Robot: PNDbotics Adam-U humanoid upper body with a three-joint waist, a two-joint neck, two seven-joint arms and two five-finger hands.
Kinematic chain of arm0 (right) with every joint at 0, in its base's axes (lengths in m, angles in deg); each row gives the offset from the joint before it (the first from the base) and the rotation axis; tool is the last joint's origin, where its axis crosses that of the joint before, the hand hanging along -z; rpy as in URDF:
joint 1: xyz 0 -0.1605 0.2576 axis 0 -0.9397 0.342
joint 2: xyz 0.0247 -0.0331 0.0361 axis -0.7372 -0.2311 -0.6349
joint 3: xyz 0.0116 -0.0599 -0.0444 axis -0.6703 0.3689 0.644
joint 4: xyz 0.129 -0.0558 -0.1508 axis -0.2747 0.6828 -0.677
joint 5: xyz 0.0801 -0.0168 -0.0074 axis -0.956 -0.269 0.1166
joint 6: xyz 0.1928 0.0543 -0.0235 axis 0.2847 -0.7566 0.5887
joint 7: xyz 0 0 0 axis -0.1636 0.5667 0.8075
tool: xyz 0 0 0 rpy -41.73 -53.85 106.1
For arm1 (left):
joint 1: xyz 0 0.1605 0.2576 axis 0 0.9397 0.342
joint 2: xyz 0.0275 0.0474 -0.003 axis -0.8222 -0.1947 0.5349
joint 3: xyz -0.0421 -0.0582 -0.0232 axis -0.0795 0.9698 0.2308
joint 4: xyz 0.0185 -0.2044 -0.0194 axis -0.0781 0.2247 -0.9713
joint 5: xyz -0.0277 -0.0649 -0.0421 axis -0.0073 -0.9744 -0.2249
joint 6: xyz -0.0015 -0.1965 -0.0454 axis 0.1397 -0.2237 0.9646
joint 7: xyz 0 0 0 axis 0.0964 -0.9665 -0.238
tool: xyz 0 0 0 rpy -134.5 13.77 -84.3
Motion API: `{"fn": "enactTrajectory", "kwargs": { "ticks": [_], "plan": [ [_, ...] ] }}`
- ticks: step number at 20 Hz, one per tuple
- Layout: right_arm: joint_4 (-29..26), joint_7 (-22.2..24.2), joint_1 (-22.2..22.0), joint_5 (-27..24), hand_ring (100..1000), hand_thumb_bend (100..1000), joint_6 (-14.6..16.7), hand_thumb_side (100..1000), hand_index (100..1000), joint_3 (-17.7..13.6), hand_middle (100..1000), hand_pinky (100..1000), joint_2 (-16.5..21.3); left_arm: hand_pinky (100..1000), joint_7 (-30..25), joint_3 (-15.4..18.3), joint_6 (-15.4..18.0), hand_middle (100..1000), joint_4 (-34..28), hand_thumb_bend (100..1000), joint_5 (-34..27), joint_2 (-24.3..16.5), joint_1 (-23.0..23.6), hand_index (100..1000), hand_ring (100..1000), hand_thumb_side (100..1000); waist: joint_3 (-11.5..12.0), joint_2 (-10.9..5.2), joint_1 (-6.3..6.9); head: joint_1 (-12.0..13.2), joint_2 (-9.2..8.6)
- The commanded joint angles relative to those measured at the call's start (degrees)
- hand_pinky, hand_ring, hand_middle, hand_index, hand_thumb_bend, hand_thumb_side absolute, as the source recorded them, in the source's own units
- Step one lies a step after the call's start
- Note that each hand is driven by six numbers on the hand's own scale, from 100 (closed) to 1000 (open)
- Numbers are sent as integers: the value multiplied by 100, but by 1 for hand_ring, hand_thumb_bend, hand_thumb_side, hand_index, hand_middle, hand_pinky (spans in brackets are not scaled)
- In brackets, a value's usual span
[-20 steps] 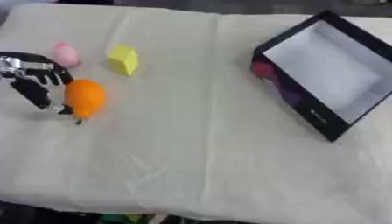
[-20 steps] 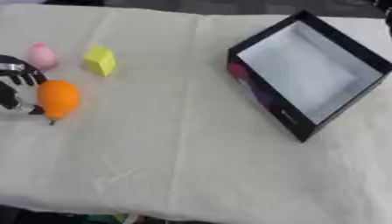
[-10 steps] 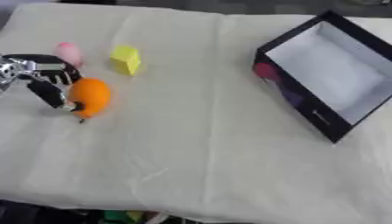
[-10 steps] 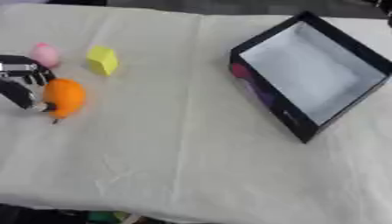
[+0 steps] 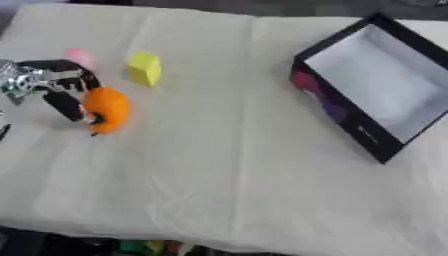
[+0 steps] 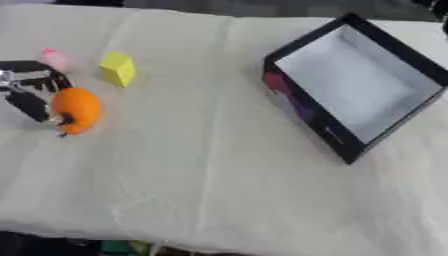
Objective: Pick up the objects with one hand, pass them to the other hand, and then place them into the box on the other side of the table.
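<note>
My left hand has its fingers curled against the orange object, which rests on the surface well left of the box. I should seat thumb opposite fingers before lifting.

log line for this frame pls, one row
phase: grasp | left hand: fingers curled against orange object | right hand: partly in view at top right corner | yellow block, pink object: on table | box: looks empty

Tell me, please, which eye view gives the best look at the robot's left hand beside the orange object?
The left eye view: the left hand shows with its silver wrist, fingers curled against the orange object. The right eye view crops the wrist at its left edge, leaving mainly the dark fingers.
</note>
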Motion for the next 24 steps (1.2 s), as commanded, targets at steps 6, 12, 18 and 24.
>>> {"fn": "enactTrajectory", "kwargs": {
  "ticks": [6, 12, 18, 24],
  "plan": [
    [-65, 6, 96, 9, 763, 100, 21, 573, 863, -20, 826, 864, 130, 782, -251, 102, -26, 630, -287, 119, -339, -222, -24, 651, 714, 278, 5, -7, -49, -86, 30],
    [-93, 10, 104, 3, 763, 100, 24, 573, 863, -13, 828, 865, 153, 754, 120, 203, -201, 566, -798, 129, -456, -371, 91, 594, 661, 224, 14, -13, -65, -169, 30],
    [-287, 50, 157, 24, 767, 100, 18, 566, 864, 31, 831, 867, 181, 729, 767, 369, -557, 537, -1551, 154, -756, -509, 286, 572, 622, 189, 20, -29, -89, -267, 30],
    [-909, 308, 362, 614, 772, 100, -258, 534, 864, 305, 832, 867, 148, 715, 1510, 410, -789, 525, -2162, 166, -875, -348, 383, 569, 601, 170, 15, -64, -130, -273, 30]
  ]
}}
